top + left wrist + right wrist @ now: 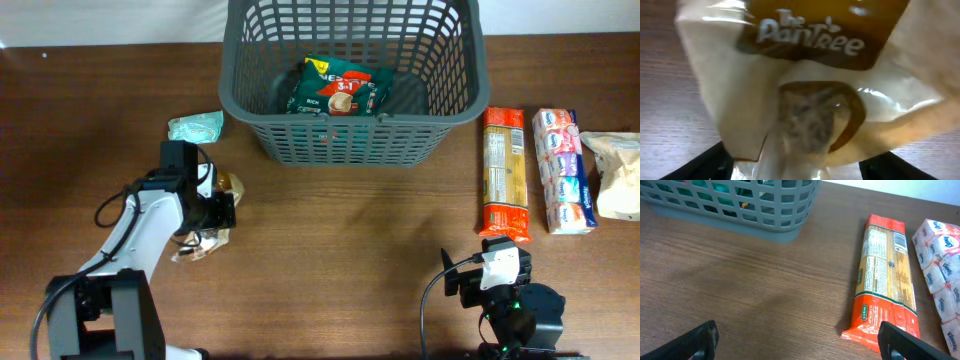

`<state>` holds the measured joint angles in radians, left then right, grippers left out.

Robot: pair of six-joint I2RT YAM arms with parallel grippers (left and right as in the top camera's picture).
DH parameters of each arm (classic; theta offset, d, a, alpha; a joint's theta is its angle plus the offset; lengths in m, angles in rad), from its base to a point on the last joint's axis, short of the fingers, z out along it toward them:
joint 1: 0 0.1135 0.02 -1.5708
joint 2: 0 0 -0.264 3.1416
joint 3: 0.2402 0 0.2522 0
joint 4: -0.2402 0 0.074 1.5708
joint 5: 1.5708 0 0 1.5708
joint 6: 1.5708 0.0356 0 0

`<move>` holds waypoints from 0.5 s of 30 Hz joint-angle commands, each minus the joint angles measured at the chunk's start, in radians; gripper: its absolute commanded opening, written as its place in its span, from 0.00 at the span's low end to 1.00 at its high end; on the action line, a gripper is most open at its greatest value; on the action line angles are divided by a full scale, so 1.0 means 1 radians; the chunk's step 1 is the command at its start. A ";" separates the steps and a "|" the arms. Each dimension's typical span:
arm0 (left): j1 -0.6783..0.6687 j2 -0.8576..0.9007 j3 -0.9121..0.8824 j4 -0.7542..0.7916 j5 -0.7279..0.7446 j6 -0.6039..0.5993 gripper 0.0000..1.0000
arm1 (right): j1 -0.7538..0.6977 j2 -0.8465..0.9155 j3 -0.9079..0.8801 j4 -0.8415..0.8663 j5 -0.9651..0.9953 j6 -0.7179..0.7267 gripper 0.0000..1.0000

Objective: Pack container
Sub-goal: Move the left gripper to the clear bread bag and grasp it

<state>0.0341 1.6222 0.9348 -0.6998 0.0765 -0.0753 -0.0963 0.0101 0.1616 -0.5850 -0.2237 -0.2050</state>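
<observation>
The container (352, 120), a dark grey lattice basket, stands at the back centre and holds a green 3-in-1 coffee packet (338, 90); its corner shows in the right wrist view (740, 210). My left gripper (225, 212) is at the left of the table, its fingers pressed on both sides of a cream and brown Pantree snack packet (805, 90), which fills the left wrist view. The packet (203, 243) sticks out on both sides of the gripper. My right gripper (800, 340) is open and empty at the front right (495, 265).
A teal packet (196, 126) lies left of the basket. Right of it lie an orange spaghetti packet (503, 170), also in the right wrist view (885, 280), a tissue pack (562, 170) and a beige bag (615, 175).
</observation>
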 commanded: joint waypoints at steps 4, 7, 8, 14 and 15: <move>0.000 0.071 -0.007 0.039 0.017 0.016 0.69 | 0.007 -0.006 -0.005 -0.001 -0.005 0.012 0.99; -0.001 0.109 -0.007 0.054 0.017 0.016 0.62 | 0.007 -0.006 -0.005 -0.001 -0.005 0.012 0.99; -0.001 0.117 -0.007 0.057 0.017 0.016 0.61 | 0.007 -0.006 -0.005 -0.001 -0.005 0.012 0.99; 0.000 0.130 -0.006 0.057 0.014 0.016 0.18 | 0.007 -0.006 -0.005 -0.001 -0.005 0.012 0.99; 0.000 0.130 -0.006 0.057 0.014 0.016 0.10 | 0.007 -0.006 -0.005 -0.001 -0.005 0.012 0.99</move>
<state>0.0345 1.7164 0.9455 -0.6445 0.0837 -0.0654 -0.0963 0.0101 0.1616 -0.5850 -0.2237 -0.2047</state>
